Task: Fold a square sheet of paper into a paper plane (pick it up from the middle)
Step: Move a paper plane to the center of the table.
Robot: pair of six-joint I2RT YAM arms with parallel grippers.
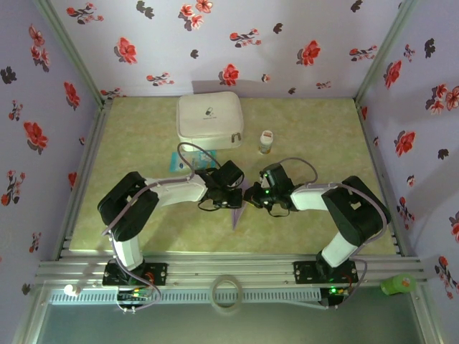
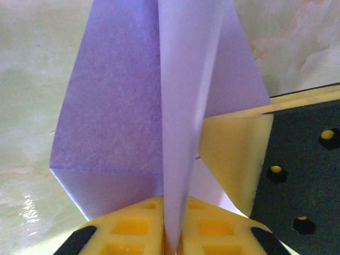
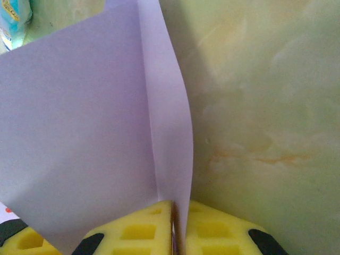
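Fingers [image 2: 133,229] of my left gripper [image 2: 170,239], moulded in yellow with a waffle grid of square pockets, are clamping tight on the upright centre fold of the paper plane [image 2: 117,106], and I am seeing no gap between pads and paper. Opposite them, the matching yellow fingers [image 3: 212,228] of my right gripper [image 3: 175,231] are pinching the same thin fin of lavender paper. The sheet is looking matte and faintly fibrous, with sharp creases, and its flat flaps are spreading out to either side of the raised fold. One pale yellow finger of the right gripper is pressing close against the flap in the left wrist view.

From above, the plane is showing as a slim pointed dart with its tip aiming at the near edge. It is hanging between the two grippers over the middle of the marbled green-yellow table [image 1: 323,143].

A white zip case [image 1: 210,120], soft and round-cornered, is sitting at the far middle. A small bottle [image 1: 266,142] is standing just to its right. A teal-and-white printed packet [image 1: 179,161] is lying between the case and the left arm, partly under looping cables. Both wrists are hiding most of the plane from the top camera, and the paper's flaps are blocking much of the tabletop from the wrist cameras. A roll of tape [image 1: 226,294] is resting on the near rail.
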